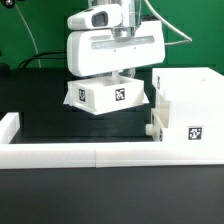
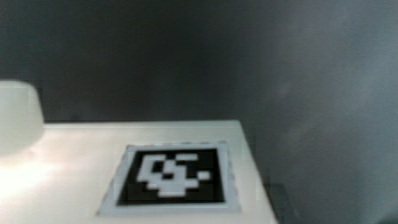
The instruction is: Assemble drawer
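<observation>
Gripper (image 1: 112, 78) is hanging over a tagged tray (image 1: 107, 95), just beside the case (image 1: 190, 110), above the black table (image 1: 60, 128); whether its fingers are spread or pinching is hidden.

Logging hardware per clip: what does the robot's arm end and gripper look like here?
In the exterior view the gripper hangs from a wide, boxy white housing with rounded corners. Above it sits a white wrist section with a dark oval window or inset, and light cables run up behind it. No markings are legible on it. The fingers are hidden behind the tagged white tray.
</observation>
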`<state>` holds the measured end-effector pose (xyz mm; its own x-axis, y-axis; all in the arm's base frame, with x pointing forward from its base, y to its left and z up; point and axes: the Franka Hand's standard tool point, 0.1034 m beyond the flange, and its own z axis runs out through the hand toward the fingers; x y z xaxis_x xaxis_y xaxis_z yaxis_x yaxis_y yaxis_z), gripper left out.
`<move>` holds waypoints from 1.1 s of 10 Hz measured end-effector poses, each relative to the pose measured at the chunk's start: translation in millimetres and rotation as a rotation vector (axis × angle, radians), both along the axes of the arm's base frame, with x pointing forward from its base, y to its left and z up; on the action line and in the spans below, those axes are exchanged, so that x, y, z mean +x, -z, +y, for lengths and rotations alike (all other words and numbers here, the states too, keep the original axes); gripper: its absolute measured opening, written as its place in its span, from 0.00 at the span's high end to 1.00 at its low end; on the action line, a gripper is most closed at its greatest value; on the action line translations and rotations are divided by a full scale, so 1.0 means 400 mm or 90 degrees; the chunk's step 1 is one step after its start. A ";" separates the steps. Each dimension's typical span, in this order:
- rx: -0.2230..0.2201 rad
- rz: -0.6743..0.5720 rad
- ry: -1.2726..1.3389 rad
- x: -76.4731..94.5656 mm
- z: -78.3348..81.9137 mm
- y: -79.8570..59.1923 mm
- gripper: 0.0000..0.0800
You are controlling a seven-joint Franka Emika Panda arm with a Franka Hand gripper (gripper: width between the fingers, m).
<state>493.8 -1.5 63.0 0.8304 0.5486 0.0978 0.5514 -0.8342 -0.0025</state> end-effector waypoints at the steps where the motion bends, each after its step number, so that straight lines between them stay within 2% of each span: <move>1: -0.010 -0.004 -0.079 0.018 0.002 0.000 0.95; 2: -0.012 -0.004 -0.112 0.028 0.000 0.001 0.95; 4: -0.035 -0.008 -0.257 0.042 -0.015 0.001 0.95; 9: -0.062 -0.010 -0.460 0.038 -0.032 0.006 0.95; 11: -0.088 -0.007 -0.615 0.045 -0.055 0.006 0.95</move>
<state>511.7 -23.4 60.5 0.0158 0.9998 -0.0137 0.9974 -0.0148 0.0706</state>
